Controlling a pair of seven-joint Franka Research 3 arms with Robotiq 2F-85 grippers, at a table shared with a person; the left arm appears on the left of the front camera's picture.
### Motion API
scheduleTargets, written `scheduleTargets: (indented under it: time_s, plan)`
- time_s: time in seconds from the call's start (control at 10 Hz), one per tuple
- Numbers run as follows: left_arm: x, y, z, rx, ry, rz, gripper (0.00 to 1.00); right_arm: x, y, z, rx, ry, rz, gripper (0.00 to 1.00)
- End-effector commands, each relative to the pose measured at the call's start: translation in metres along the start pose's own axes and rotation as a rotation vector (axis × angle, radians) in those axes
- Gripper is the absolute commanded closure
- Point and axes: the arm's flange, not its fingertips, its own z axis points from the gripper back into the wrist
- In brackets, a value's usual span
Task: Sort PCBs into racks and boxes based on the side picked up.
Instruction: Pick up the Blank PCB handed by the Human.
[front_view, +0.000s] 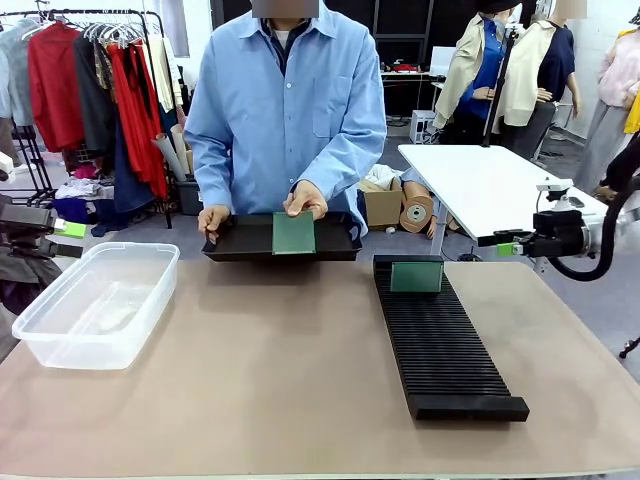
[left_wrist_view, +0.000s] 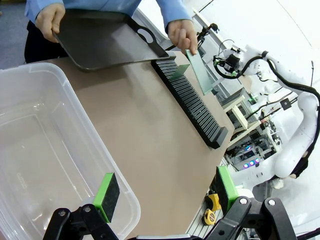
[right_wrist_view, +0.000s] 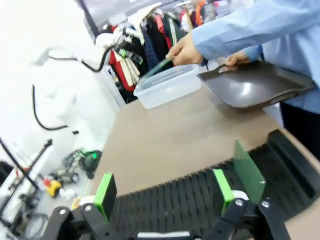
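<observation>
PCB (front_view: 416, 277) stands upright in the far-end slot of the black rack (front_view: 440, 350). A second PCB (front_view: 294, 233) is pinched in the person's hand (front_view: 305, 198) over the black tray (front_view: 235, 242), left of the rack's far end. Left gripper (left_wrist_view: 167, 192) is released by the clear tub (front_view: 95, 305) left of the rack, and right gripper (right_wrist_view: 164, 192) is released, empty, right of the rack's far end.

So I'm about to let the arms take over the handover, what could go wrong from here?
1. The person's hand pinches the thin green square circuit board at its top edge, so the right arm's fingers could nip it on a high grasp.
2. A second green board stands upright in the long black slotted rack; a reach past may topple it.
</observation>
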Motion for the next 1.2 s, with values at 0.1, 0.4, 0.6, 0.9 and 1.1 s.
scheduleTargets:
  time_s: [0.1,0.4,0.6,0.9,1.1]
  plan:
    - [0.001,-0.002,0.001,-0.001,-0.006,-0.002,0.0,0.014,0.033,-0.038,-0.008,-0.094,-0.24,0.0]
    - [0.001,-0.002,0.001,-0.001,-0.006,-0.002,0.0,0.013,0.065,-0.058,-0.002,-0.09,-0.439,0.0]
    - [0.001,-0.002,0.001,-0.001,-0.006,-0.002,0.0,0.012,0.072,-0.059,-0.048,-0.038,-0.57,0.0]
    - [0.001,-0.002,0.001,-0.001,-0.006,-0.002,0.0,0.022,0.082,-0.053,-0.093,-0.01,-0.647,0.0]
    - [0.001,-0.002,0.001,-0.001,-0.006,-0.002,0.0,0.029,0.087,-0.052,-0.075,-0.023,-0.671,0.0]
